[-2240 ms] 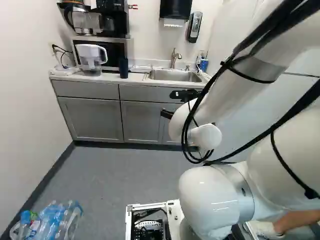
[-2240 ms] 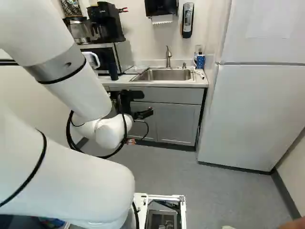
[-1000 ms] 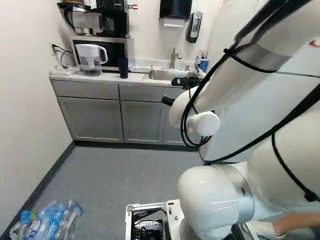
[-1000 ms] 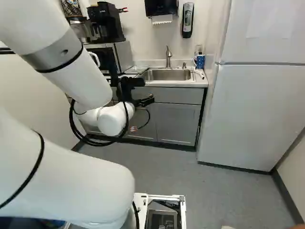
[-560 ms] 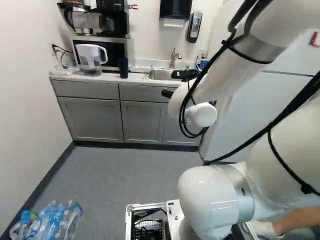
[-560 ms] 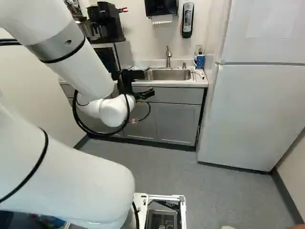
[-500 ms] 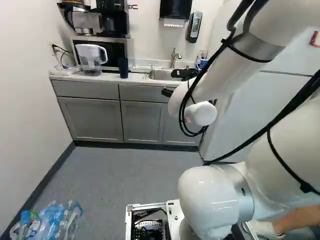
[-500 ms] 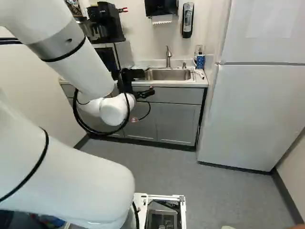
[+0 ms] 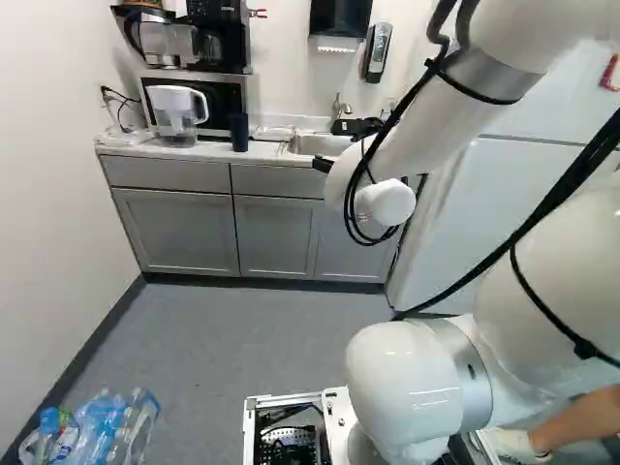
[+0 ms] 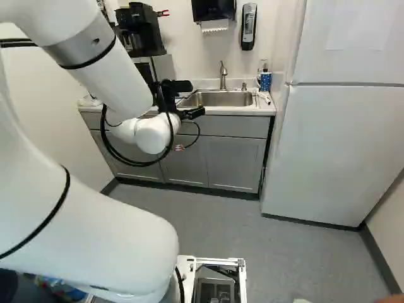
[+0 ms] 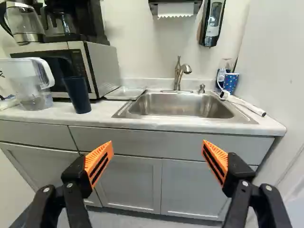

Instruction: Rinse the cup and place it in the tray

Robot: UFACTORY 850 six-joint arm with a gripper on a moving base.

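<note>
Dark blue cup [image 11: 77, 96]: stood on the counter [image 11: 102, 114], between pitcher [image 11: 29, 81] and tray [image 11: 125, 93]; long axis vertical, broader end upward.
Cup wall: probably light, stiff, slippery once wet (plastic, I guessed); best taken around mid-height.
Gripper [image 11: 157, 142]: spread wide, held nothing.
</note>
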